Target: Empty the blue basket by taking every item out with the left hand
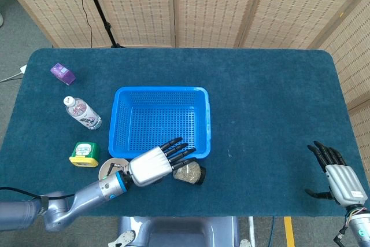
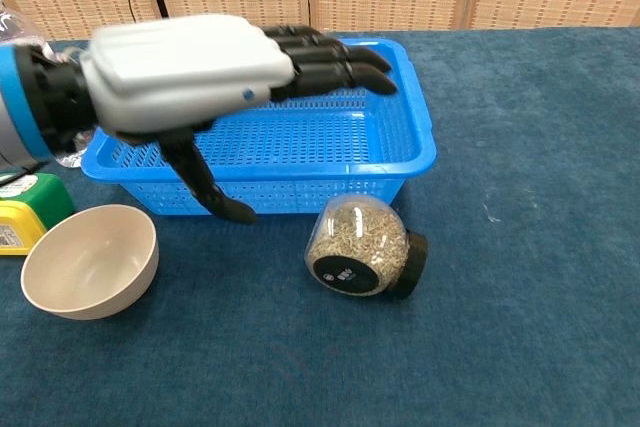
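Observation:
The blue basket (image 1: 162,122) (image 2: 300,137) sits at the table's middle-left with nothing showing inside it. A round glass jar of seeds (image 1: 189,172) (image 2: 362,246) with a black lid lies on its side on the cloth just in front of the basket's near wall. My left hand (image 1: 151,164) (image 2: 195,72) hovers above the basket's front edge, open, fingers stretched out, holding nothing. My right hand (image 1: 338,179) hovers open at the table's near right edge, far from the basket.
A cream bowl (image 2: 90,260) (image 1: 108,169) stands left of the jar. A yellow-green box (image 1: 84,153) (image 2: 25,211), a water bottle (image 1: 82,113) and a purple box (image 1: 63,73) lie left of the basket.

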Available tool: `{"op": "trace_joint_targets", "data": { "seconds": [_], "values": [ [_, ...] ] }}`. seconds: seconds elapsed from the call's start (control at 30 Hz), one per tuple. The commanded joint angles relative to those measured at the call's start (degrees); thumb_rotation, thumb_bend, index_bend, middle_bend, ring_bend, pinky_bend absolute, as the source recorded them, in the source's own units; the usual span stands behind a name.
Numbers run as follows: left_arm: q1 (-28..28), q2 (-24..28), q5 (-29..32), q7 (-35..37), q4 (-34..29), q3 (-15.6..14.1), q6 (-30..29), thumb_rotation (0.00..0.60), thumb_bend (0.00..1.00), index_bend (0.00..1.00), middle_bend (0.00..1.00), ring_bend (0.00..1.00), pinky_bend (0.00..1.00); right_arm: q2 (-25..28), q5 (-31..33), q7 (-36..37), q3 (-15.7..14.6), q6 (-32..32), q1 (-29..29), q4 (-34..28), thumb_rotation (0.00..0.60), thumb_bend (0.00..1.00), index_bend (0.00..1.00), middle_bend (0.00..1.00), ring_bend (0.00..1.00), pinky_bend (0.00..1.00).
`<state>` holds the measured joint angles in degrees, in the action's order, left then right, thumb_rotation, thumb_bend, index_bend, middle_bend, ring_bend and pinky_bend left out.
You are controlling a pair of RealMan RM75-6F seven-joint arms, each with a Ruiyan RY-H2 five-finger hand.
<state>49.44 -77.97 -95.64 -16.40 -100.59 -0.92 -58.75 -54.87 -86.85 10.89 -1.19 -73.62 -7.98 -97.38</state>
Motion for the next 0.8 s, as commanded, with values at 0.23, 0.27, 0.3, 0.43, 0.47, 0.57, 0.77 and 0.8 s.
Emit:
{"op": "trace_joint_targets", "data": {
  "seconds": [0.23,0.27,0.3,0.43,0.47,0.57,0.77,0.8],
  "values": [
    [-12.04,14.86,10.43,-3.47,-8.02,-1.81,-11.15,0.6,0.0,0.0,0.0,0.0,0.0,0.08,-1.95,-0.26,-0.65,-0.94,0.31,-0.48,0.6,0.0,0.0,0.0,0.0,0.0],
    [-13.9,16.63,10.73,-4.03,-9.14,-2.63,-12.98,0.6,0.0,0.0,0.0,0.0,0.0,-0.01,-2.26,-0.47,-0.76,-1.03,0.33,-0.47,0.6,0.0,0.0,0.0,0.0,0.0],
    [-14.9,17.44,10.63,-3.97,-9.59,-3.05,-13.99,0.6,0.0,0.0,0.0,0.0,0.0,-0.07,-2.43,-0.61,-0.82,-1.09,0.34,-0.47,0.6,0.0,0.0,0.0,0.0,0.0],
    [-18.78,19.61,9.54,-1.53,-9.2,-4.23,-18.58,0.6,0.0,0.0,0.0,0.0,0.0,-0.28,-3.17,-1.07,-1.1,-1.42,0.45,-0.63,0.6,0.0,0.0,0.0,0.0,0.0],
    [-19.82,20.1,9.1,-0.55,-8.66,-4.51,-19.86,0.6,0.0,0.0,0.0,0.0,0.0,-0.29,-3.41,-1.16,-1.2,-1.54,0.5,-0.68,0.6,0.0,0.0,0.0,0.0,0.0],
    [-22.86,21.42,8.81,2.22,-6.58,-4.8,-23.68,0.6,0.0,0.0,0.0,0.0,0.0,-0.29,-4.02,-1.38,-1.44,-1.99,0.69,-0.88,0.6,0.0,0.0,0.0,0.0,0.0],
    [-28.77,21.09,9.82,8.58,-0.57,-4.37,-30.18,0.6,0.0,0.0,0.0,0.0,0.0,-0.05,-5.17,-1.35,-1.78,-3.1,1.08,-1.32,0.6,0.0,0.0,0.0,0.0,0.0],
    [-29.66,20.83,10.14,9.32,0.22,-4.43,-30.87,0.6,0.0,0.0,0.0,0.0,0.0,0.0,-5.37,-1.35,-1.82,-3.29,1.14,-1.38,0.6,0.0,0.0,0.0,0.0,0.0]
  ]
}}
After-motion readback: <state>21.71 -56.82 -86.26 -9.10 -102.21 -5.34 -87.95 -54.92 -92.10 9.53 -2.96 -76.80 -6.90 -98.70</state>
